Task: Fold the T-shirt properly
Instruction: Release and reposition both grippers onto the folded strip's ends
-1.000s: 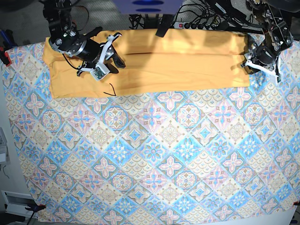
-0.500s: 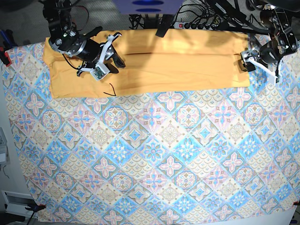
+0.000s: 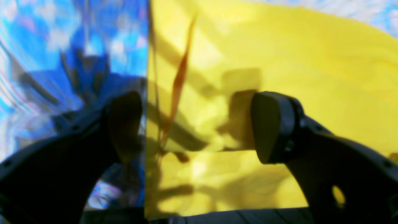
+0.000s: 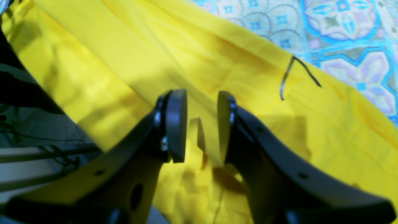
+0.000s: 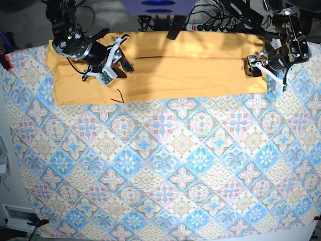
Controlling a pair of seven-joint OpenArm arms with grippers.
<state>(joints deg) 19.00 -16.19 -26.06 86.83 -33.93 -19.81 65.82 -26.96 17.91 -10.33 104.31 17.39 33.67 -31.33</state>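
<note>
Here, the soft, limp T-shirt (image 5: 165, 68) lies banded on the desk; left end effector (image 5: 265, 67) gapes over its edge, right end effector (image 4: 202, 124) hovers partly open over the cloth.

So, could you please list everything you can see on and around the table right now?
T-shirt: one, yellow-orange, folded into a long band across the far edge of the table.
Neckline trim: one, thin and dark, showing at the band's near edge toward the base view's left.
Tablecloth: one, blue-and-pink patterned, covering the table.
Power strip and cables: several, dark, behind the table's far edge.
Left claw: one, black with white parts, open, straddling the shirt's end on the base view's right.
Right claw: one, black with white parts, over the shirt's other end; jaws partly apart, and nothing stands between them.
</note>
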